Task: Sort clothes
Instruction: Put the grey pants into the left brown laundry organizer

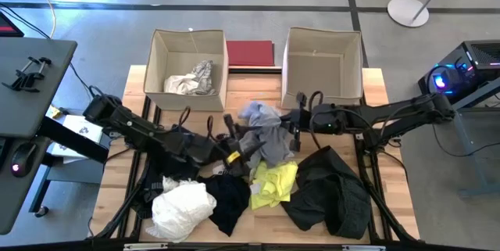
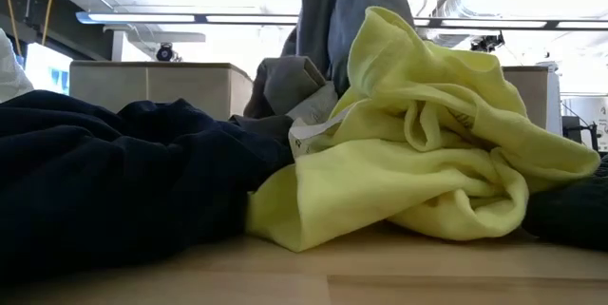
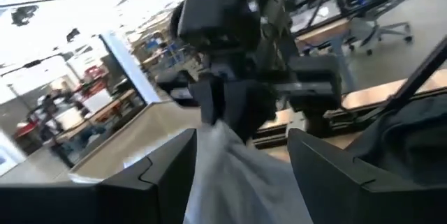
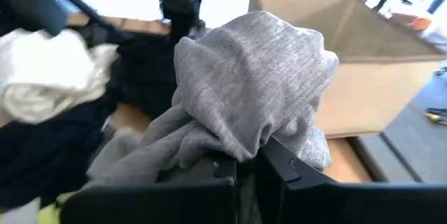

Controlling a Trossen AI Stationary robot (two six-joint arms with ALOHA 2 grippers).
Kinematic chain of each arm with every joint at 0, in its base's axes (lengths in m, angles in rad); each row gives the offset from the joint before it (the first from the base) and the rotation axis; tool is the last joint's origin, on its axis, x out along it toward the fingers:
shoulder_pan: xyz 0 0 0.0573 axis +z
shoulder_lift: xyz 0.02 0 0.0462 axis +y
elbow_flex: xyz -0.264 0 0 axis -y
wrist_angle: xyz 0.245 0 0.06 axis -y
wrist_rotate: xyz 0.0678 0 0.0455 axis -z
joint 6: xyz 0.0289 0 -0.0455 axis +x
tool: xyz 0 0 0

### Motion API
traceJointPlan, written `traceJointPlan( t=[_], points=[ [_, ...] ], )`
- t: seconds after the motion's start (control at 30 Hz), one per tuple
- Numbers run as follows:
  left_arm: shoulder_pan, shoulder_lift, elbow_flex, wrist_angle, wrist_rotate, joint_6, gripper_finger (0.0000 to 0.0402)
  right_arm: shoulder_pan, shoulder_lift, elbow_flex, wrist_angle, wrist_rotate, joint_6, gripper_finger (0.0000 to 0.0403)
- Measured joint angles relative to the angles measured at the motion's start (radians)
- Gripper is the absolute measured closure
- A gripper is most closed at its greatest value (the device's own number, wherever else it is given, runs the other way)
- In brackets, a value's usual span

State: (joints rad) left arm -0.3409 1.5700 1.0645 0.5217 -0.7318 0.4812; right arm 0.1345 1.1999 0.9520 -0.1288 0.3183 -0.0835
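A grey garment (image 1: pixel 262 132) is held up over the middle of the table, between my two grippers. It hangs above the pile in the low view (image 2: pixel 332 29). My right gripper (image 1: pixel 292 123) (image 4: pixel 246 165) is shut on it. My left gripper (image 1: pixel 241 151) (image 3: pixel 241 175) is open, one finger on each side of the same grey cloth (image 3: pixel 237 175). On the table below lie a neon yellow garment (image 1: pixel 273 182) (image 2: pixel 427 153), a white one (image 1: pixel 181 208), a black one (image 1: pixel 230 200), a dark navy one (image 2: pixel 123 181) and a large dark one (image 1: pixel 332 192). My right gripper pinches a bunched fold of the grey garment (image 4: pixel 241 144) between its two fingers, coming level from the table's right side. The cloth bulges up over the fingertips and trails down toward the pile. My left gripper's fingers (image 3: pixel 160 175) flank the cloth; I cannot tell whether they touch it.
Two beige fabric boxes stand at the table's far edge. The left box (image 1: pixel 160 63) holds a pale garment (image 1: pixel 191 80); the right box (image 1: pixel 359 59) shows its bare floor. A dark red board (image 1: pixel 250 53) lies between them. Bare wood shows at the table's far left and right.
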Motion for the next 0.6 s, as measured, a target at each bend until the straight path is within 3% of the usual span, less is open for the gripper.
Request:
traceJointPlan(
  t=[0.13,0.23,0.37,0.47,0.6],
  points=[
    [0.072,0.007,0.0,-0.046,0.006,-0.062,0.0155,0.036,0.0,-0.035,0.087,-0.01,-0.012,0.0399],
    [0.125,0.018,0.0,-0.124,0.049,-0.192,0.0133,0.068,0.0,-0.04,0.104,0.005,-0.034,0.0399],
    [0.197,0.048,0.004,-0.153,0.292,-0.379,0.0114,0.102,-0.003,-0.042,0.152,0.048,-0.056,0.0399],
    [0.233,0.103,-0.001,-0.146,0.467,-0.423,0.0112,0.112,-0.005,-0.039,0.172,0.073,-0.055,0.0399],
    [0.242,0.148,0.002,-0.116,0.489,-0.442,0.0112,0.118,-0.01,-0.04,0.186,0.082,-0.055,0.0399]
  ],
)
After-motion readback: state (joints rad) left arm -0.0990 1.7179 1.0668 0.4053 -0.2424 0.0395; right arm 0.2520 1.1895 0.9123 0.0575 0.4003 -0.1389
